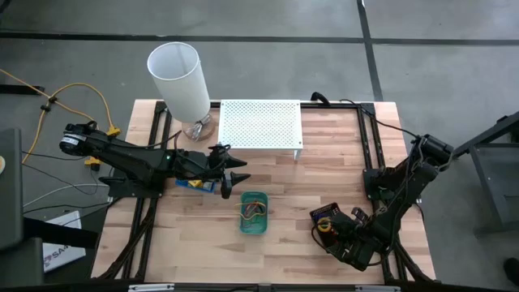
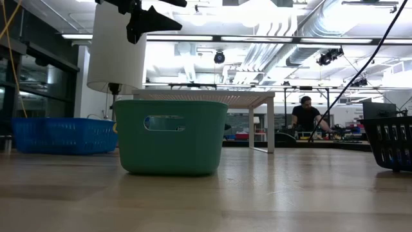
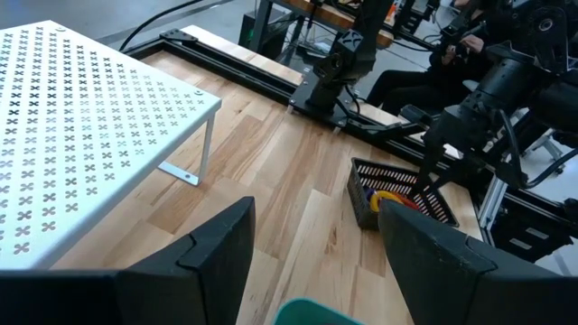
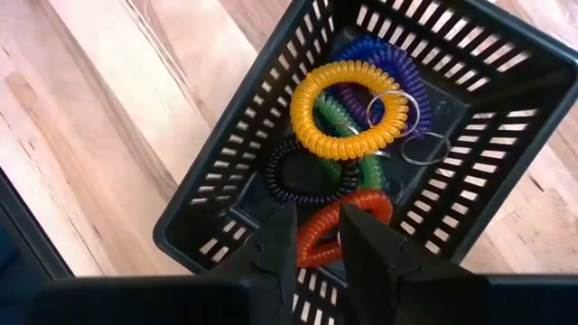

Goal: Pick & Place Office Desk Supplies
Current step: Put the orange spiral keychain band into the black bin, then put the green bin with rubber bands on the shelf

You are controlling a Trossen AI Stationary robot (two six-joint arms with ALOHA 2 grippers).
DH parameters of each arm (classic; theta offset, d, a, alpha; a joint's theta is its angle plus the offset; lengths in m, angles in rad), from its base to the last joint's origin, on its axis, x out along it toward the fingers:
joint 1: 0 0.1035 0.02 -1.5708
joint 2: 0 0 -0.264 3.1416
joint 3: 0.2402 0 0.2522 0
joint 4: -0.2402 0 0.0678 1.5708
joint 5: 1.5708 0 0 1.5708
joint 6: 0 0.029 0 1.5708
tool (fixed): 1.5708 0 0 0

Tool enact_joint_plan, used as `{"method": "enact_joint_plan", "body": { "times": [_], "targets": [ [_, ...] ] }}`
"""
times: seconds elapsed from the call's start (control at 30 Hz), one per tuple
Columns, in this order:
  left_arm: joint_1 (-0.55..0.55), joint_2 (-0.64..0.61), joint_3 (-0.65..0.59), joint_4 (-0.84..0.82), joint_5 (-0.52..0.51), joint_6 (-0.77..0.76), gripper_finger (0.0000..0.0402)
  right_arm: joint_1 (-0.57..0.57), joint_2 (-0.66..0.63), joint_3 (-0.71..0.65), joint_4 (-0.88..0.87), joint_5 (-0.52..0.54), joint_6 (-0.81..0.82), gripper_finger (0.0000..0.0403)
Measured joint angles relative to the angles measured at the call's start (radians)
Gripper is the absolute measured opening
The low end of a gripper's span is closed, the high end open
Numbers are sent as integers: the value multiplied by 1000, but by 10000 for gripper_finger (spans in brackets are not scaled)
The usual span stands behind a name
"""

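Directly under the right gripper [image 4: 312, 236], whose fingers stand narrowly apart and hold nothing, a black slotted tray [image 4: 226, 212] holds coiled rings: orange [image 4: 330, 236], black [image 4: 298, 171], yellow [image 4: 348, 108], green [image 4: 348, 135] and blue [image 4: 388, 59], some with metal key rings. A green tray [image 1: 253, 212] at mid-table holds small items, too small to tell. The left gripper [image 1: 231, 178] hangs beside it, fingers spread wide and empty, above a blue tray [image 1: 195, 184]. Little writing is legible.
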Motion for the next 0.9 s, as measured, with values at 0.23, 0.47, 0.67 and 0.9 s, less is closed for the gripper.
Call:
{"method": "enact_joint_plan", "body": {
  "times": [0.23,0.47,0.67,0.9],
  "targets": [
    [0,0,0,0,0,0,230,0,0,0,0,0,0,73],
    [0,0,0,0,0,0,230,0,0,0,0,17,3,73],
    [0,0,0,0,0,0,230,-29,-3,0,-27,67,-35,73],
    [0,0,0,0,0,0,230,-102,-57,0,13,169,-275,73]
  ]
}}
